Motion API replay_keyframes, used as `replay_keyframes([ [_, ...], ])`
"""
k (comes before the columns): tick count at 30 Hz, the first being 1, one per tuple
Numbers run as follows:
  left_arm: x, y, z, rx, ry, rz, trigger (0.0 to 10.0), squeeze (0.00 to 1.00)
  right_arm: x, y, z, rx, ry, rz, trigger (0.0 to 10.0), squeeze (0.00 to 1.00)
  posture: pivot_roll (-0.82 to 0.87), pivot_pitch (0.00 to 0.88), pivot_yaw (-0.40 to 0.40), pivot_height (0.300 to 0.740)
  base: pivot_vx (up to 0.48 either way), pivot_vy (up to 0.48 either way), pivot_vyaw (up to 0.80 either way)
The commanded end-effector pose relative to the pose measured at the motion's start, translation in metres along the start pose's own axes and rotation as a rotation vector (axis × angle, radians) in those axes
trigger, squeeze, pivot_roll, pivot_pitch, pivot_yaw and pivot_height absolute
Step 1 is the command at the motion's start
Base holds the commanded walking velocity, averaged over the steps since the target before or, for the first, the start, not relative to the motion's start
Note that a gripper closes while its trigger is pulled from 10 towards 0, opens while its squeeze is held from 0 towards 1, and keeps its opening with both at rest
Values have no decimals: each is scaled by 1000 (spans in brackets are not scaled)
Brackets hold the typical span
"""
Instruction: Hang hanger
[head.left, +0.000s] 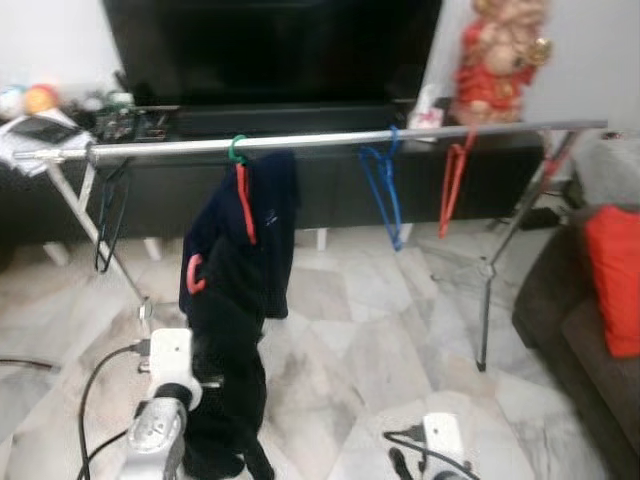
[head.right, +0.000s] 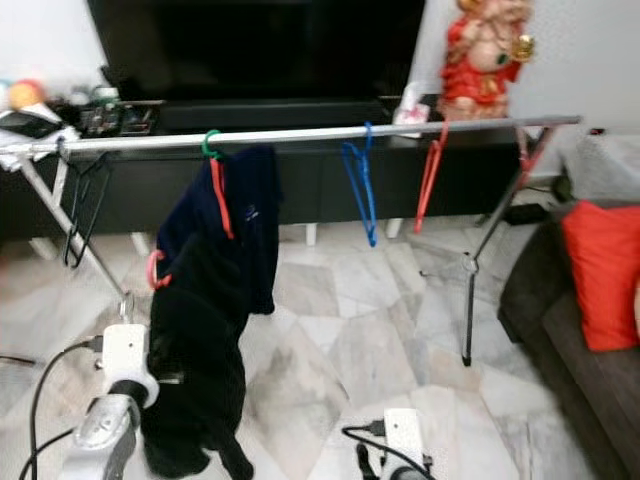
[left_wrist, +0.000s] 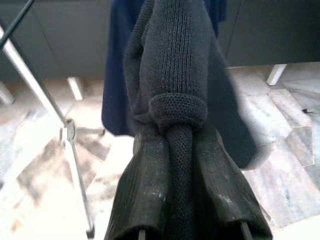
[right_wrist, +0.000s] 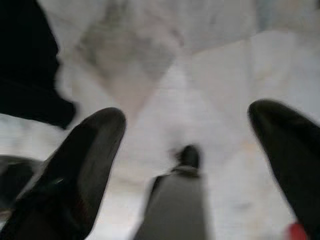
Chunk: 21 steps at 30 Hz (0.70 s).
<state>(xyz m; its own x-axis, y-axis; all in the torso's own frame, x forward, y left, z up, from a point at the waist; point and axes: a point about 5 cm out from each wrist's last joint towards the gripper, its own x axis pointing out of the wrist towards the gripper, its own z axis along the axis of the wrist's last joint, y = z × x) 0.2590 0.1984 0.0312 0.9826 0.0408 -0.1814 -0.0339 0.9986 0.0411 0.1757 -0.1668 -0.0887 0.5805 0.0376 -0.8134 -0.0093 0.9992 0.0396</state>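
Note:
A red hanger with a green hook hangs on the silver rail, left of the middle. A dark navy garment hangs from it, and a separate black one on its own red-hooked hanger droops almost to the floor. My left arm reaches up beside the black garment's lower part. In the left wrist view my left gripper is shut on a fold of the black knit cloth. My right gripper is open over the marble floor, holding nothing; its wrist sits low at the bottom right.
On the same rail hang a bare black hanger, a blue hanger and a red hanger. The rail's tripod legs stand on the floor. A dark TV cabinet lies behind, and a sofa with a red cushion is on the right.

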Motion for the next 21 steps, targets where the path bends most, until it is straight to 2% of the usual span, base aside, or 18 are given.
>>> replay_keyframes([
  [1,7,-12,13,-16,-58,-36,10000,0,-2,-13,-5,-3,16,-38,10000,0,-71,0,-2,740,0,0,-456],
  [21,7,-19,15,-27,-73,-63,10000,0,-2,-13,-3,11,2,-43,10000,0,-70,0,-3,740,0,0,0],
])
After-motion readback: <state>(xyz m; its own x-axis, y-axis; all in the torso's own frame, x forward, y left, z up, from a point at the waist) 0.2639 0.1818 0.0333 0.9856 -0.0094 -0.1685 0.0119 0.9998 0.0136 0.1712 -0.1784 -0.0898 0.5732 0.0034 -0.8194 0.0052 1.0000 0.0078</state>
